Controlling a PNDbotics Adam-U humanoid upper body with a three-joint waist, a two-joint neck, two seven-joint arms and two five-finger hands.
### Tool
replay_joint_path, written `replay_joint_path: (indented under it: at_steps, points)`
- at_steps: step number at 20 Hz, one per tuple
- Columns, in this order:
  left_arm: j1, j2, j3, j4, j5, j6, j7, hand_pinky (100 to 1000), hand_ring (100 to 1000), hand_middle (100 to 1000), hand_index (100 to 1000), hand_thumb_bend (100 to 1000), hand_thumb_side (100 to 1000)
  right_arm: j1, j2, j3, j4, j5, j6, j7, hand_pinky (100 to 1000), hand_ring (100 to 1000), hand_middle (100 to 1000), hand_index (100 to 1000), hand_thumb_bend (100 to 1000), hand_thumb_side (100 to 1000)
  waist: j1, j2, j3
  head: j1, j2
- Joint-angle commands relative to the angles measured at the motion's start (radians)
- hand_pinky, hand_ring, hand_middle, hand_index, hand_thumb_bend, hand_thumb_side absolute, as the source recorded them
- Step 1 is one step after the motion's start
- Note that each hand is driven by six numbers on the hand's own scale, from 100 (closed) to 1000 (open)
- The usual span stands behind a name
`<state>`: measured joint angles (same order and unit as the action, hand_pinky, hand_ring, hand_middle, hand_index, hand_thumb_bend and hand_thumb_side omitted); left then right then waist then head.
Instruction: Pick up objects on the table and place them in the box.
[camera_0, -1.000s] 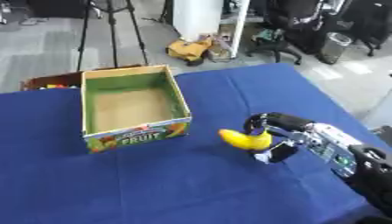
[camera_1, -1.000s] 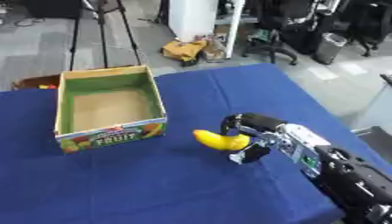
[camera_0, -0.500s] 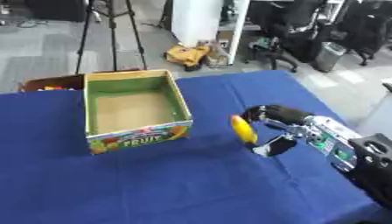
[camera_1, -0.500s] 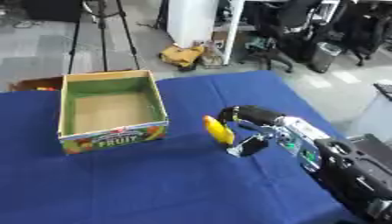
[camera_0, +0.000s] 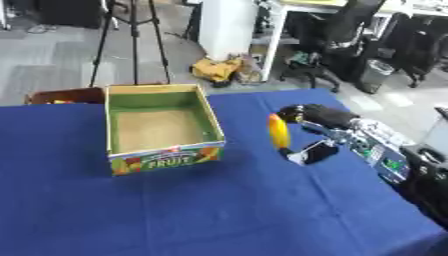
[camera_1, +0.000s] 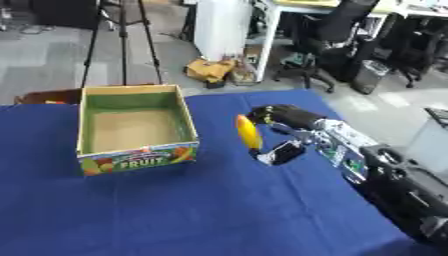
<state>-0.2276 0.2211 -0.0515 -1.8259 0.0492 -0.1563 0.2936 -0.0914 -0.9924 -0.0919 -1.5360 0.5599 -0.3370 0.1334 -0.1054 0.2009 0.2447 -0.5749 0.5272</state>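
One yellow banana (camera_0: 278, 131) stands nearly upright in the left eye view, pinched by the curled fingers (camera_0: 296, 113) and thumb of the robot's right hand (camera_0: 317, 131), which reaches in from 3 o'clock above the blue-clothed bench (camera_0: 219, 210); the fruit hangs apart from, and at 3 o'clock of, the open cardboard box with green inner walls and a "FRUIT" label (camera_0: 163, 159). Seen from the right eye view, the same banana (camera_1: 248, 131) sits just right of the box's near corner (camera_1: 193, 145), lifted clear of the cloth, with the black and silver forearm (camera_1: 350, 150) trailing toward 4 o'clock.
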Motion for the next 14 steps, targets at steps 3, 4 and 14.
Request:
replay_joint_path:
  at_steps: [3,4,14]
  points:
    - [-0.007,0.026,0.005,-0.015,-0.011,-0.005,-0.002,482,618,522,417,838,532,-0.016,-0.080,-0.037,-0.019,-0.030,0.004,-0.028,780,846,813,679,100,366,-0.006,-0.029,0.016,-0.017,0.006]
    - [-0.008,0.028,0.004,-0.015,-0.012,-0.005,-0.003,482,618,521,418,838,532,-0.017,-0.086,-0.042,-0.019,-0.035,0.005,-0.034,780,847,812,679,100,329,-0.009,-0.032,0.020,-0.022,0.006]
    - [-0.019,0.029,-0.024,-0.019,-0.007,0.001,-0.034,482,618,515,416,839,532,-0.016,-0.124,-0.083,-0.008,-0.089,0.011,-0.083,777,845,808,680,100,335,-0.012,-0.044,0.103,-0.071,-0.028]
